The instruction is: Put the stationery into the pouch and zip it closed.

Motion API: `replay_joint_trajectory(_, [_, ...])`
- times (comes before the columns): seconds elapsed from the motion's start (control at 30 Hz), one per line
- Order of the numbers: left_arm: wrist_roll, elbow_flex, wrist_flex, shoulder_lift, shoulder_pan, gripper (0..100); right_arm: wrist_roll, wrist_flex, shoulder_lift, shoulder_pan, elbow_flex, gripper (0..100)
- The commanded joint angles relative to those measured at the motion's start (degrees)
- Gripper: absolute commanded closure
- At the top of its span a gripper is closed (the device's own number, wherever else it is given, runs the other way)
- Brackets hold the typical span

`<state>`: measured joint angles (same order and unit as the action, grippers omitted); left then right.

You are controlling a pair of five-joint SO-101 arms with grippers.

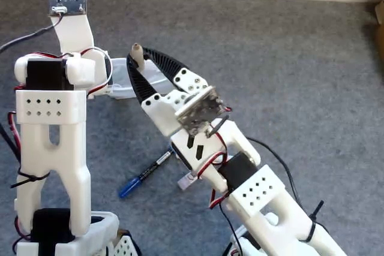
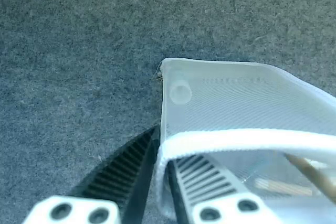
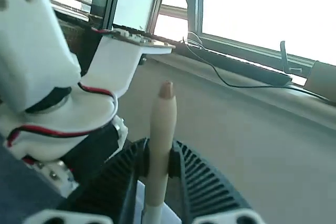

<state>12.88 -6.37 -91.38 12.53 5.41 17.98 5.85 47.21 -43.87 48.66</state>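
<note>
My left gripper (image 2: 164, 148) is clamped on the rim of the mesh pouch (image 2: 236, 98), one jaw outside the fabric and one under it, holding the mouth up and open over the grey carpeted tabletop (image 2: 79, 51); as far as I can see, the zip is not drawn. My right gripper (image 3: 160, 153) is closed around a cream pen (image 3: 161, 124), which stands nearly upright between the jaws with its brown tip pointing up; in the high view the pen sits just over the pouch, which lies between the two arms, close against the left arm's wrist.

Through the mesh in the left wrist view I see a brown stick-like thing (image 2: 315, 174) inside the pouch, and a small pale cylinder (image 2: 181, 92) near its corner; I cannot tell what either is, though I judge that at least one piece is already packed. A blue marker (image 1: 144, 175) lies on the table near the right arm, well apart from the pouch; a small pale block (image 1: 186, 181) sits near it, partly under that arm, too small for me to name.

So I reckon I am about midway; the pen is lifted and lined up but not yet let go into the pouch; the marker, and perhaps the block, have yet to be fetched; the zipping comes last, and I expect it will need one gripper bracing the pouch while the other pulls.
</note>
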Motion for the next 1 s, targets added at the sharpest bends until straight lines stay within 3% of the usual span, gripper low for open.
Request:
replay_joint_trajectory(0.0, [0.7,0.92,0.7,-1.01,0.22,99,3.6,0.66,0.48,0.75,-3.47,99.1])
replay_joint_trajectory(0.2, [0.7,0.92,0.7,-1.01,0.22,99,3.69,0.13,0.57,0.75,-3.38,99.1])
replay_joint_trajectory(0.3, [0.62,0.92,0.7,-1.01,0.22,99,3.52,-5.85,0.66,1.63,-3.82,98.7])
replay_joint_trajectory(0.53, [0.62,0.92,0.7,-1.01,0.22,99,3.43,-13.76,0.75,1.98,-7.08,83.7])
replay_joint_trajectory(0.97, [0.62,1.01,0.7,-1.01,0.22,99,3.34,-15.52,5.05,1.54,-7.25,83.6])
